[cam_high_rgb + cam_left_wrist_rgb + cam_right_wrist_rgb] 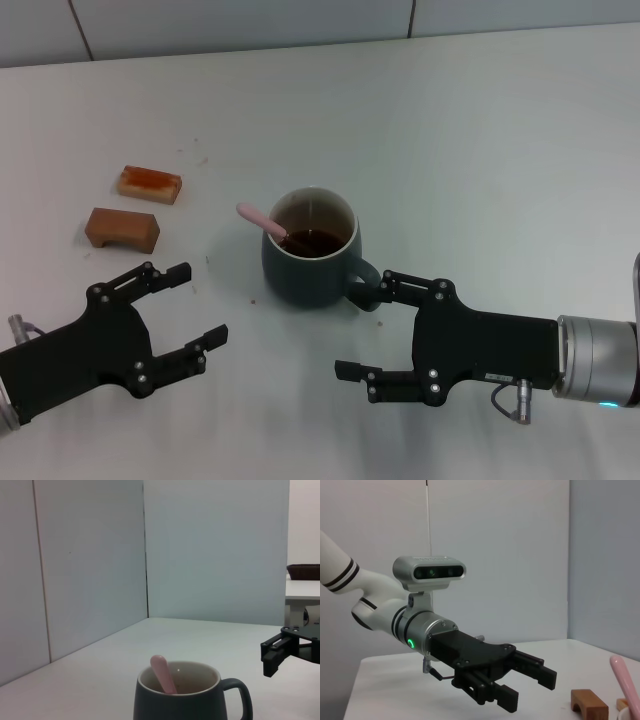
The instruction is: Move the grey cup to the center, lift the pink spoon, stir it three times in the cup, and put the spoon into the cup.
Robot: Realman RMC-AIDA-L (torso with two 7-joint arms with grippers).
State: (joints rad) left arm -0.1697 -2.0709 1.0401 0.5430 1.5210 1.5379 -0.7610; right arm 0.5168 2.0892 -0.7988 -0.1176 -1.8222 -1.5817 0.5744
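The grey cup (310, 255) stands upright near the table's middle, with dark liquid inside and its handle toward my right gripper. The pink spoon (258, 217) rests in the cup, its handle leaning out over the rim on the left. My left gripper (198, 305) is open and empty, in front of the cup and to its left. My right gripper (368, 325) is open and empty, its far finger close beside the cup's handle. The left wrist view shows the cup (185, 700) and spoon (164, 674). The right wrist view shows the left gripper (530, 690) and the spoon's handle (626, 682).
Two brown blocks (150, 183) (122, 228) lie on the white table to the left of the cup. A wall runs along the table's far edge. A dark basket (303, 571) sits on another table far off.
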